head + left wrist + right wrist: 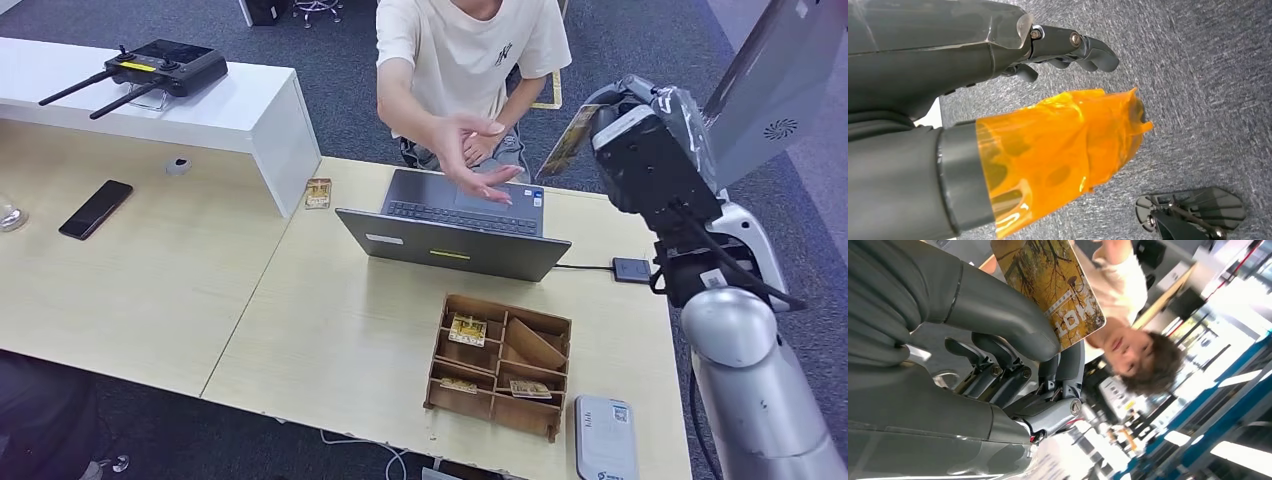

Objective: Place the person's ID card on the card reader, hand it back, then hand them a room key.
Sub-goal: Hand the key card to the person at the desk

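I have a card [1050, 282] pinched in my right robot hand [625, 125], raised above and to the far right of the laptop [455, 225], toward the person [470, 45] standing behind it. The card carries an autumn-tree print with lettering; I judge it to be the room key rather than the ID card, since similar yellow-printed cards lie in the wooden organiser [500, 365], but I cannot be certain. It looks thin, stiff and very light, with a glossy face that will likely slip if my pinch loosens, so I hold it by one end between my thumb [1003, 320] and fingers [1070, 365], leaving most of its length free for the person to take. Their hand [475, 150] is open and reaching over the laptop's keyboard, near the card but not touching it. My left robot hand [1068, 47] hangs toward the carpeted floor holding nothing, its fingers loosely apart and its thumb wrapped in orange film. Counting: one card in my grip; three cards I can see in the organiser in front of the laptop, in separate compartments; one more card [318, 193] on the surface to the left of the laptop. There is one small black pad [631, 269] cabled to the right of the laptop, one white device [605, 440] to the right of the organiser, and one phone [96, 208] far to the left.
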